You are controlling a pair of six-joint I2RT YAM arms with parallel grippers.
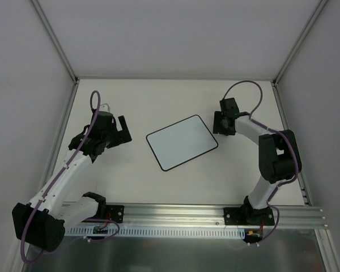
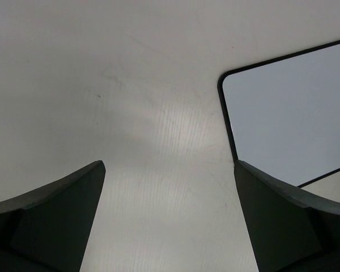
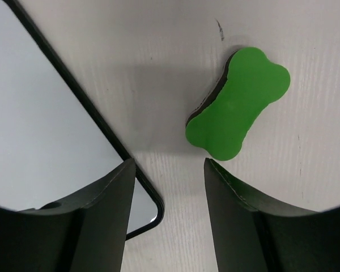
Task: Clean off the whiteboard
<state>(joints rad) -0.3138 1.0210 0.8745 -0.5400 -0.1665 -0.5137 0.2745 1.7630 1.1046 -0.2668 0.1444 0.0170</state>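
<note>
The pale surface (image 1: 158,187) fills the enclosure floor, closed in by grey walls (image 1: 22,85) on the left, right and far sides and by a metal rail (image 1: 175,214) along the near edge.

The whiteboard (image 1: 182,142) lies flat near the middle of it, turned at a slant, its face clean in every view. Bare surface shows all round its black rim. The widest open stretches are on the board's far side and between its near edge and the rail.

The left claw (image 1: 123,129) hangs off the board's left short edge, near it but apart. Its fingers are spread wide with nothing between them. The left wrist view shows only bare surface under the gap, with one rounded corner of the board at the upper right, partly behind the right-hand finger.

The right claw (image 1: 222,123) sits just off the board's right corner, also parted and empty.

Only the right wrist view shows the small green eraser (image 3: 237,103). It is bone-shaped with a dark underlayer and lies flat on the surface beyond the fingertips. A strip of bare surface separates it from the board's rim, which runs diagonally down to a rounded corner beside the left-hand finger. In the top view the eraser is hidden under the right wrist.
</note>
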